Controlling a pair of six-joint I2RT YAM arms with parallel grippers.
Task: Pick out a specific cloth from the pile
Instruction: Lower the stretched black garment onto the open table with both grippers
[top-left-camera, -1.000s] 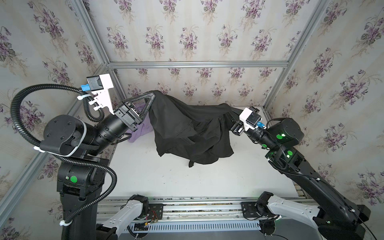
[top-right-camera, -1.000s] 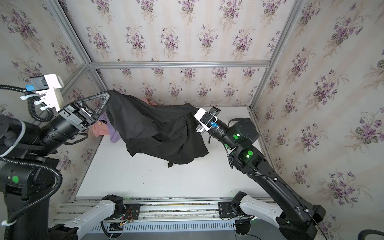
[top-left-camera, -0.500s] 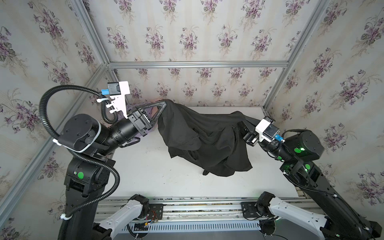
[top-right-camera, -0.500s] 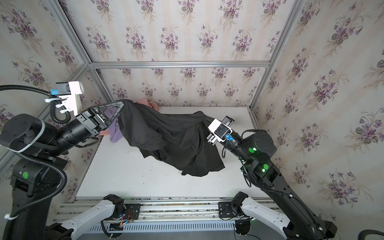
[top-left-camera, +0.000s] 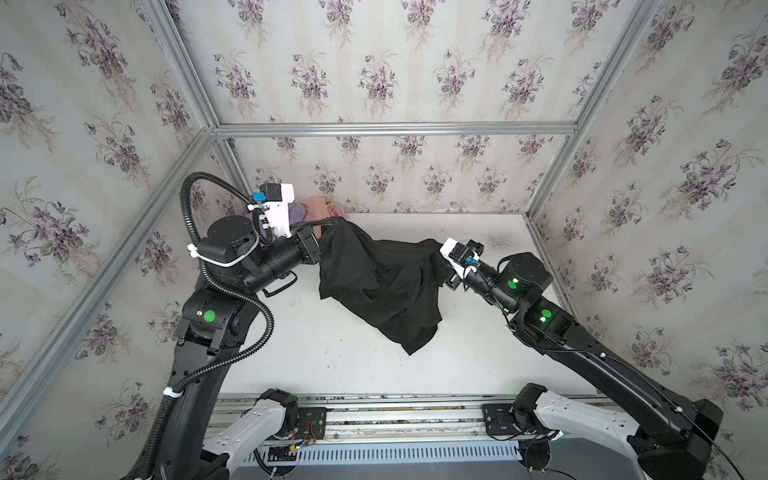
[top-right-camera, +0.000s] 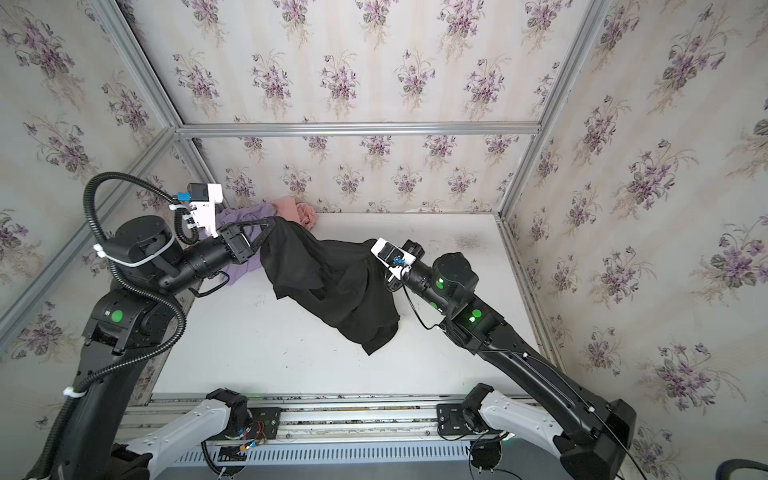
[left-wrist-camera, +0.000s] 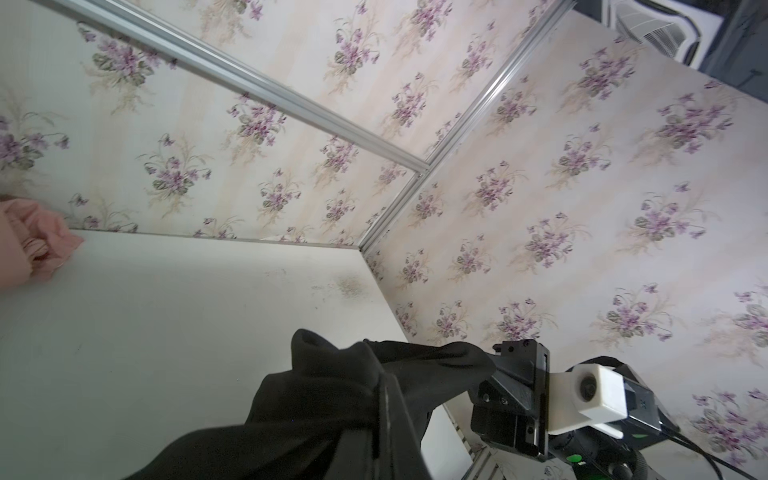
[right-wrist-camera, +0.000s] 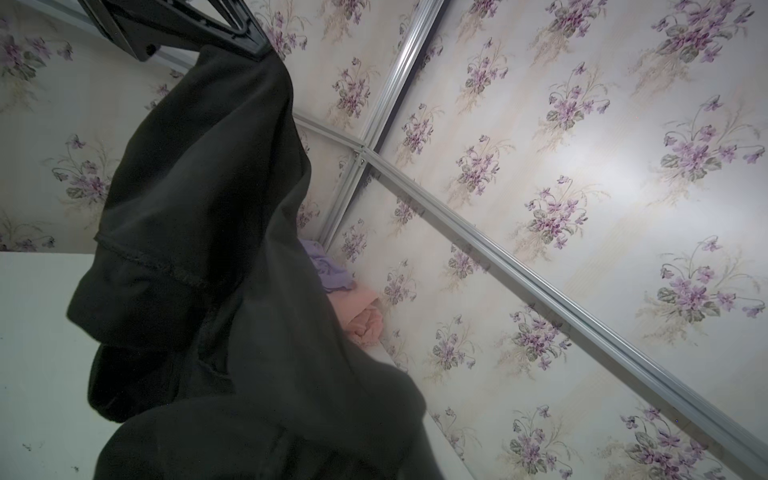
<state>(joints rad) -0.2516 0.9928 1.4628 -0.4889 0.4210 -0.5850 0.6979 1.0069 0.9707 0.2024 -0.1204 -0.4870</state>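
Black cloth (top-left-camera: 382, 282) stretched between arms, left pincer (top-left-camera: 337, 225) pinching one end, right pincer (left-wrist-camera: 492, 365) pinching the other, pile (top-right-camera: 291, 210) behind

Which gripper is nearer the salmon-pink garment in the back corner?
Left. The left gripper, shut on the black cloth, sits right beside the salmon-pink garment; the right gripper grips the cloth's other end, further out over the table.

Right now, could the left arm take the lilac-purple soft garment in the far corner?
Probably not: the lilac-purple garment lies beside the left gripper, but that gripper is shut on the large black matte garment, so it would have to let go first.
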